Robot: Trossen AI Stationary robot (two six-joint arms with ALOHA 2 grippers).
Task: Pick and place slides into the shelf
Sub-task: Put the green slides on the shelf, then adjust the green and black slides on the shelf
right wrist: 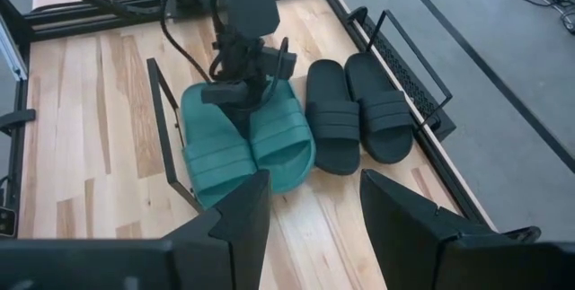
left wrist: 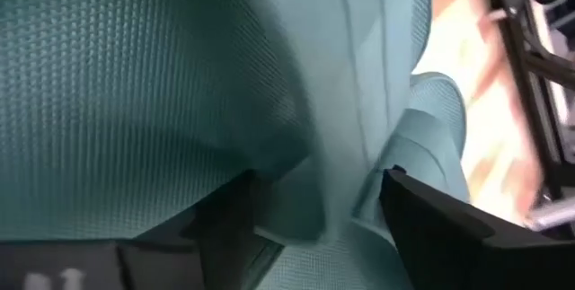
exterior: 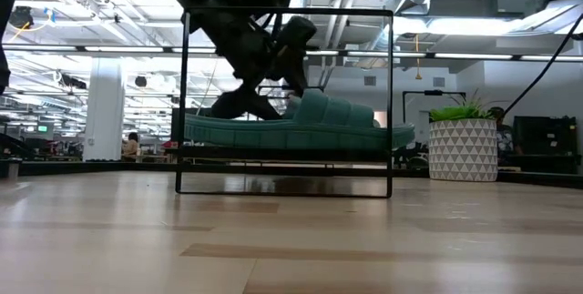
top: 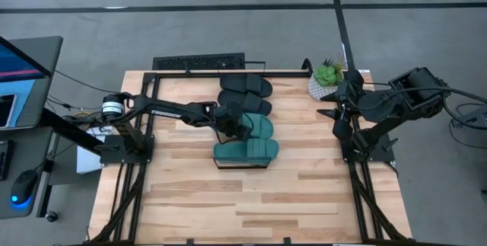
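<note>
Two teal slides lie side by side on the shelf, whose black wire frame [exterior: 187,103] [right wrist: 166,124] stands mid-table. The near slide [top: 247,153] [right wrist: 211,151] rests flat on its sole. The far slide [top: 261,128] [right wrist: 283,137] has my left gripper [top: 242,122] [right wrist: 241,92] over its heel end. Two black slides [top: 245,86] [right wrist: 334,128] [right wrist: 382,110] lie sole-down on the shelf beyond it. My right gripper [right wrist: 314,218] is open and waits above the table's right edge, beside the plant. The shelf's plank is hidden under the slides. My left gripper has the far teal slide's side rim near the heel [left wrist: 323,191] between its two fingers [left wrist: 225,227] [left wrist: 422,209]. It comes from above, slanting from the table's left. The slide lies about level, beside the other teal one; whether its sole touches the shelf I cannot tell.
A potted plant in a white patterned pot [top: 326,82] [exterior: 462,148] stands at the far right corner. Black frame rails [top: 129,170] run along the table's left, right and far edges. Bare wood [top: 251,208] lies on the near side of the shelf.
</note>
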